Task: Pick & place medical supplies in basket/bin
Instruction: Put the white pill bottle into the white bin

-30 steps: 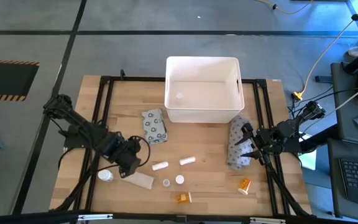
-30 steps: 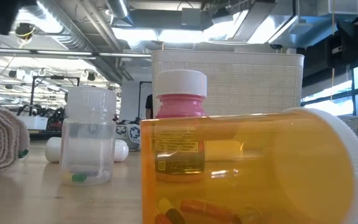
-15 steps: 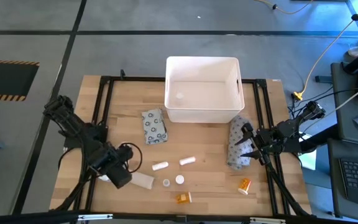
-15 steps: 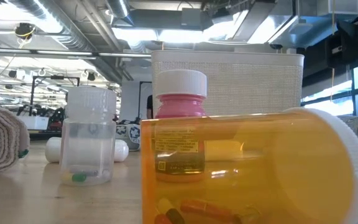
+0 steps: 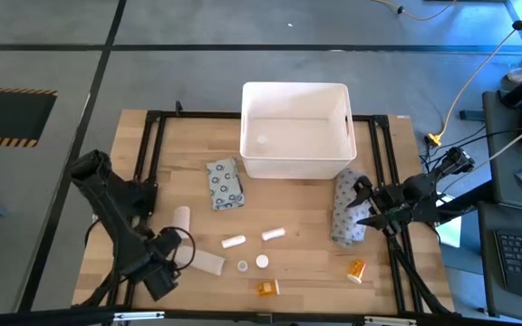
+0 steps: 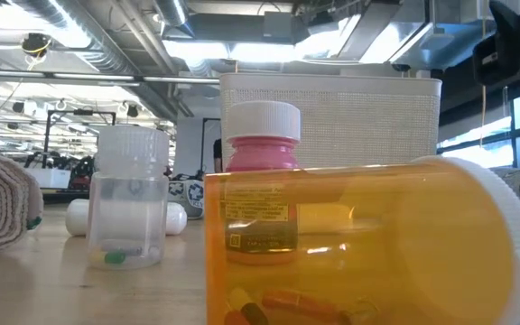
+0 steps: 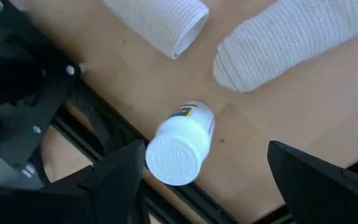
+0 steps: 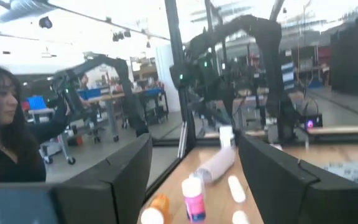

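My left gripper (image 5: pixel 157 272) is open and points down at the table's near left corner. In the left wrist view its fingers stand apart on either side of a small upright white-capped bottle (image 7: pixel 180 151) without touching it. Two white rolls (image 5: pixel 182 220) (image 5: pixel 208 263) lie just beyond it. The white bin (image 5: pixel 295 131) stands at the far middle. A grey packet printed with circles (image 5: pixel 226 184) lies flat near the bin's left corner. Two orange pill bottles (image 5: pixel 357 270) (image 5: pixel 267 288) lie near the front edge. My right gripper (image 5: pixel 359 204) is open at the right edge, with nothing between its fingers.
Small white bottles and caps (image 5: pixel 234 242) (image 5: pixel 273 234) (image 5: pixel 262 262) lie in the table's middle. A grey patterned bundle (image 5: pixel 344 220) lies beside my right gripper. A black frame rail (image 7: pixel 114 121) runs close by the white-capped bottle. A person (image 8: pixel 2 124) shows beyond the table.
My left gripper has moved toward the table's near left corner and a little down, rolling its wrist. It has stayed open and now stands over the white-capped bottle. The roll it had covered now shows.
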